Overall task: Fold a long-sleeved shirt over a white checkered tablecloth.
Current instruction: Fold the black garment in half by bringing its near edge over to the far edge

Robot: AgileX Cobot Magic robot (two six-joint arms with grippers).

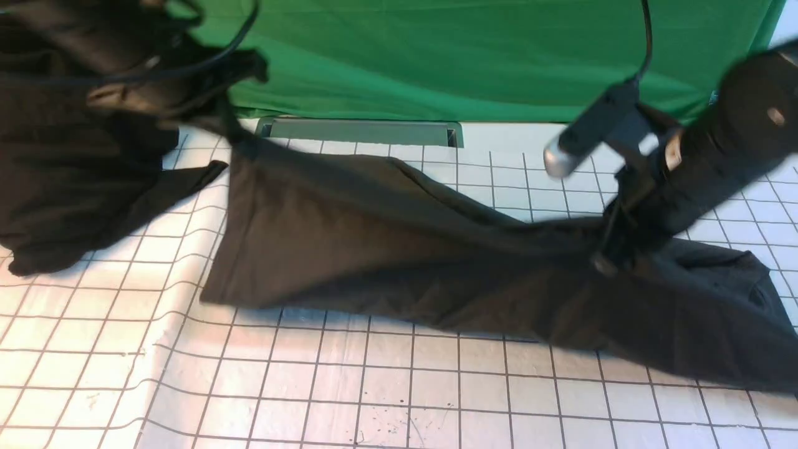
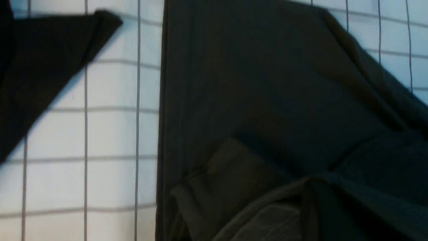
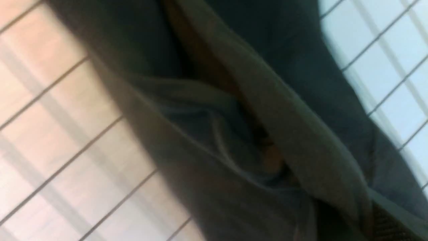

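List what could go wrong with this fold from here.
1. The long-sleeved shirt stretches between the left gripper and the right gripper; a thin pinch may slip.
2. The white checkered tablecloth is rippled by the shirt's left edge; dragging could bunch it further.
3. The black heap of cloth lies beside the raised corner and might snag.

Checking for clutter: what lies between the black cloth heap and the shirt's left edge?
Only bare tablecloth, wrinkled into a ridge; front and left wrist views show it.
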